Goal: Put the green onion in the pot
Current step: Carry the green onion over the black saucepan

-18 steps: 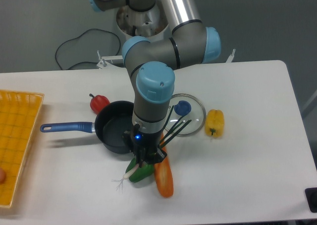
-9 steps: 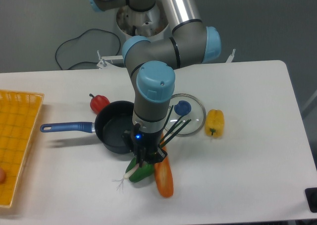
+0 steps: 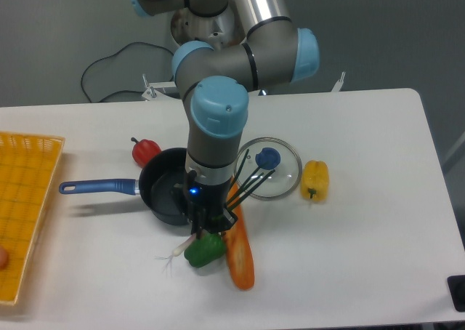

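The gripper (image 3: pixel 203 230) grasps the green onion (image 3: pixel 176 249) just beside the pot (image 3: pixel 161 192), roots toward the near side. Green pepper (image 3: pixel 204 249) and carrot (image 3: pixel 239 250) crowd beneath it; the glass lid (image 3: pixel 276 170) lies beside the pot.

Pot (image 3: pixel 163 192) left of lid (image 3: pixel 280 171); green onion (image 3: pixel 178 248) before pot, beside pepper (image 3: pixel 204 249) and carrot (image 3: pixel 239 251).

**Fingers clamp the green onion beside the pot**

Our fingers (image 3: pixel 205 227) are closed around the green onion (image 3: pixel 183 246). Its white root end pokes out to their lower left, its dark leaves fan up to their right. The pot (image 3: pixel 166 187) sits just behind them; the green pepper (image 3: pixel 204 249) and carrot (image 3: pixel 239 251) lie just below on the surface (image 3: pixel 349 257).
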You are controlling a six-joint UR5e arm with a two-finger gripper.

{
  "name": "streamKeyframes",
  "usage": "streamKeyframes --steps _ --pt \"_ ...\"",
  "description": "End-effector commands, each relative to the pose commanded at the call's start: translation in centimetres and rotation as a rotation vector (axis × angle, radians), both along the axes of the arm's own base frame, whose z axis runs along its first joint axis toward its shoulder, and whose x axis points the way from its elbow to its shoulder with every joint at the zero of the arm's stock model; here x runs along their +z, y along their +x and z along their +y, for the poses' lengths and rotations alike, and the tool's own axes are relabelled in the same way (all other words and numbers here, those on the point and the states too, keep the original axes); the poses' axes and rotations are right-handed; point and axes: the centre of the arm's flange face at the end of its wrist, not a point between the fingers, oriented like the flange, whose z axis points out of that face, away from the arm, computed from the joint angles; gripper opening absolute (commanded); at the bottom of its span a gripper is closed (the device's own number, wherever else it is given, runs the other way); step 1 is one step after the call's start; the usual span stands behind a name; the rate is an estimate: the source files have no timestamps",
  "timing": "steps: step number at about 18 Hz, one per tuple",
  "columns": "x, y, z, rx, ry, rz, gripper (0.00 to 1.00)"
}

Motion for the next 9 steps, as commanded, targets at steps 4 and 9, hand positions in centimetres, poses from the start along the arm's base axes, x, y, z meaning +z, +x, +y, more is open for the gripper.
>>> streamKeyframes --steps 4,9 --pt "0.4 1.5 0.9 0.048 0.03 -0.058 0.0" --pt "0.5 4.8 2.6 0.108 0.035 -0.109 0.0"
